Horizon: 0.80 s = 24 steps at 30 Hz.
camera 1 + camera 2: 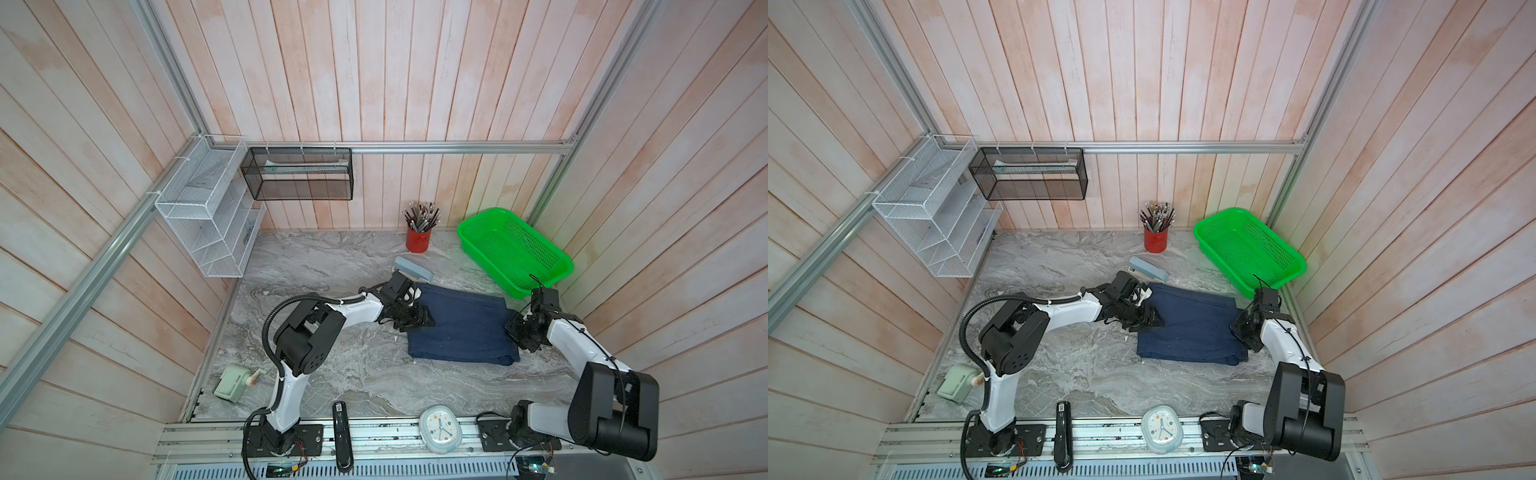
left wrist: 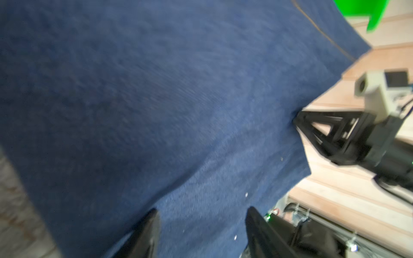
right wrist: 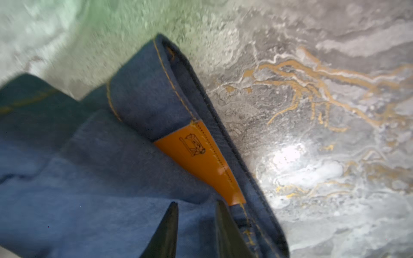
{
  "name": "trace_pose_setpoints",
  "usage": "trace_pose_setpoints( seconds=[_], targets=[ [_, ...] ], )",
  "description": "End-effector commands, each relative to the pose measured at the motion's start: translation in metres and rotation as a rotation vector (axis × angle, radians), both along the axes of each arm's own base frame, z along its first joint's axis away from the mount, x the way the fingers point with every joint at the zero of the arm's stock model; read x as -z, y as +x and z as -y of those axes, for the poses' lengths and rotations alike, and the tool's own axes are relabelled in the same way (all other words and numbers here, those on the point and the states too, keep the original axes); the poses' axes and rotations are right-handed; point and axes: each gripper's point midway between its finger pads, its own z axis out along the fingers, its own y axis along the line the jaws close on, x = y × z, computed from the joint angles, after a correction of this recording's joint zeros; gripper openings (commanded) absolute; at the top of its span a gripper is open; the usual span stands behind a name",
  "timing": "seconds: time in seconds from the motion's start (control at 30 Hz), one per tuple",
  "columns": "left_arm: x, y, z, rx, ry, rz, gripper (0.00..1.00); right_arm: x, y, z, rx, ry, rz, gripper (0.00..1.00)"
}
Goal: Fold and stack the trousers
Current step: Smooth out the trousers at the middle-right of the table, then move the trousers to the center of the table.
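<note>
Looking down, you see folded trousers (image 1: 461,326) flat on the tabletop (image 1: 332,365); your left claw (image 2: 201,212) is wide open, right claw (image 3: 197,204) (beside the brown patch (image 3: 201,160)) partly open.

The left arm (image 1: 357,309) is reaching out low from a raised elbow, and the left gripper (image 2: 201,214) is pointing downward with its fingers (image 2: 145,234) standing well apart. The right arm (image 1: 569,336) is bending sharply at the elbow. The right gripper (image 3: 196,202), to the right of the left gripper's fingertips, is angling downward, its fingers (image 3: 165,227) parted more narrowly.
</note>
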Motion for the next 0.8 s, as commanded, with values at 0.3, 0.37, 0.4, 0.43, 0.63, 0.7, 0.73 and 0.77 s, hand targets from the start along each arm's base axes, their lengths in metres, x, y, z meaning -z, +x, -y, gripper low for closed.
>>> trace_pose_setpoints(
  seconds=[0.3,0.37,0.4,0.43,0.63,0.7,0.73,0.77],
  targets=[
    [0.002,0.012,-0.054,-0.1,0.292,0.091,0.86,-0.034,0.01,0.019,0.007,-0.142,0.018,0.61],
    [0.014,0.017,-0.057,-0.11,0.327,0.087,0.87,-0.025,0.013,0.018,-0.003,-0.131,-0.001,0.62],
    [0.02,0.019,-0.06,-0.115,0.339,0.084,0.87,-0.021,0.015,0.016,-0.007,-0.118,-0.008,0.62],
    [0.025,0.022,-0.06,-0.12,0.339,0.082,0.87,-0.017,0.017,0.014,-0.013,-0.107,-0.01,0.62],
    [0.026,0.029,-0.036,-0.072,0.241,0.094,0.87,0.007,0.017,0.009,-0.031,-0.069,-0.047,0.62],
    [0.027,0.026,-0.028,-0.045,0.207,0.09,0.86,0.015,0.014,0.005,-0.035,-0.051,-0.061,0.62],
    [0.03,0.023,-0.026,-0.034,0.197,0.076,0.85,0.019,0.013,0.004,-0.035,-0.044,-0.065,0.61],
    [0.032,0.022,-0.024,-0.025,0.192,0.065,0.84,0.022,0.012,0.003,-0.036,-0.04,-0.066,0.61]
  ],
)
